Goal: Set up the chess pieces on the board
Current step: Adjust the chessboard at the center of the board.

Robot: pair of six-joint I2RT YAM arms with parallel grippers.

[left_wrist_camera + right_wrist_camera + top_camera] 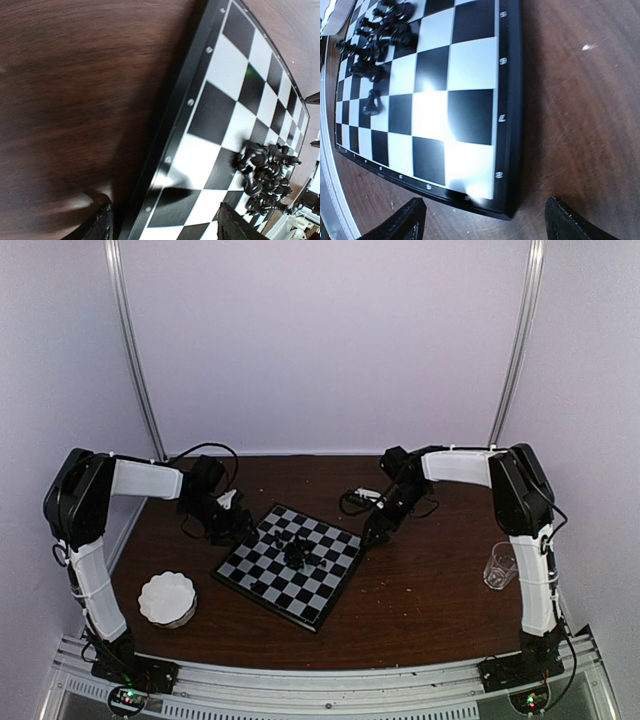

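Nearest my lenses, the two dark fingertips of the left pincer (165, 226) are standing wide apart with nothing between them, straddling the rim of the board (220, 90). One fingertip is hanging over the bare tabletop (65, 100), the other over the squares. The chess pieces (265, 172) are lying in a black heap near the board's middle, well apart from that pincer. On the right wrist camera I am seeing the right pincer (487, 220) spread just as wide and gripping nothing, hovering over a corner of the board. From there the heap is sitting far up the squares, and a stray piece (371, 104) is lying a little apart from it. From above, both pincers are flanking the board on opposite sides, neither touching a piece.
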